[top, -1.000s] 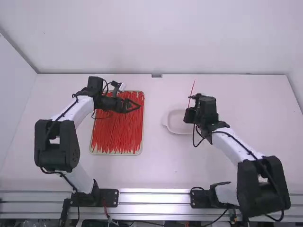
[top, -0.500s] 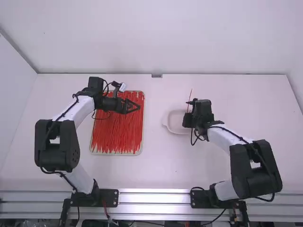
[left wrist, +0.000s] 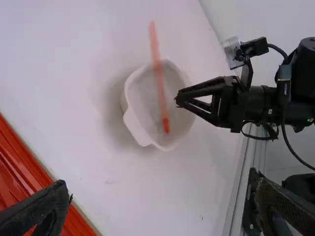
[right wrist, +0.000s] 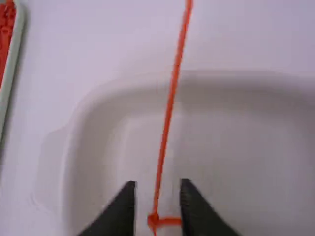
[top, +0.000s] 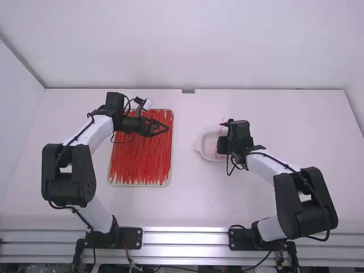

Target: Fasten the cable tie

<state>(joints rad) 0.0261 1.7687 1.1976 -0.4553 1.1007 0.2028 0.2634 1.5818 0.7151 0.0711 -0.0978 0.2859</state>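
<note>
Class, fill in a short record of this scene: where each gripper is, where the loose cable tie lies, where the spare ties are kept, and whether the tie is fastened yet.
left gripper: above the tray
right gripper: open, low over the white dish, fingers either side of the loose cable tie
loose cable tie: looped at its near end, lying in the white dish, far end poking out over the rim
spare cable ties: red, piled in the tray
fastened: yes, small loop formed
</note>
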